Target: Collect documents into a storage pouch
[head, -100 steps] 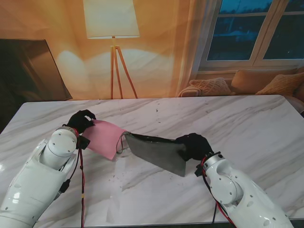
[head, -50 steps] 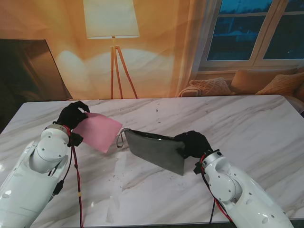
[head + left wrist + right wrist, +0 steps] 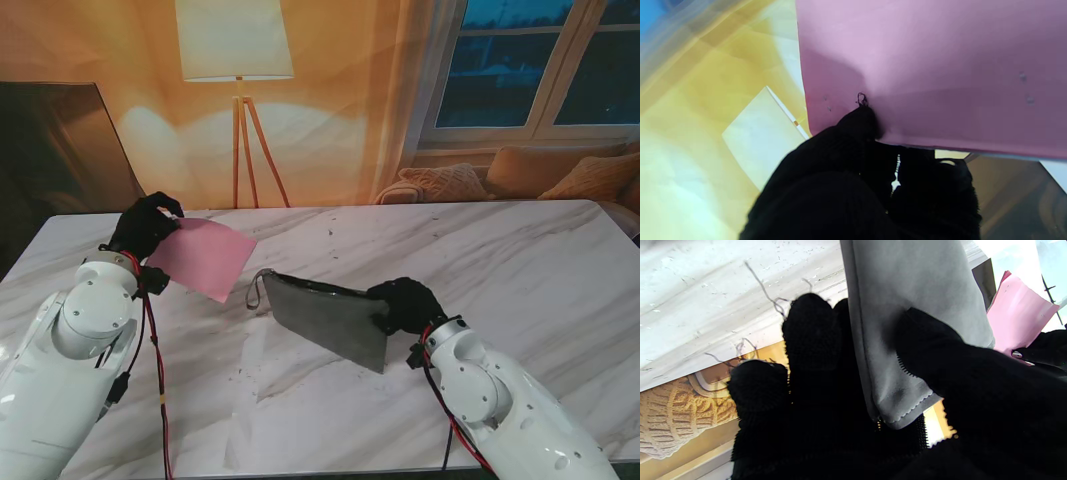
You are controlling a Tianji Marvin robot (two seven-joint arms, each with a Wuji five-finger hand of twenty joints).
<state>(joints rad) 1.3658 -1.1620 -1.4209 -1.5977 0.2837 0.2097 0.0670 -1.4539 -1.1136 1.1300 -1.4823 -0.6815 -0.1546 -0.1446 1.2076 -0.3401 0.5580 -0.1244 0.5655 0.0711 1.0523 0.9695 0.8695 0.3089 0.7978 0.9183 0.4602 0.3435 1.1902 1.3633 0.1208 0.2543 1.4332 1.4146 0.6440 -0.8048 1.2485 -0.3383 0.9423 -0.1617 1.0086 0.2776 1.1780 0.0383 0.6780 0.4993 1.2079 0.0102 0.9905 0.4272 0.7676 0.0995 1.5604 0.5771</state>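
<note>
Paper, one pink sheet, hangs above the far left part of the marble counter, pinched at its left corner by the left hand, whose black-gloved fingers are closed on that edge; the sheet spreads out to the right of the hand and is lifted clear of the surface. To its right, apart from it, the grey storage pouch is held tilted above the middle of the counter by the right hand, which grips the pouch's right end, thumb on one face and fingers on the other. The pouch's left end, with a small loop, points toward the pink sheet without touching it.
</note>
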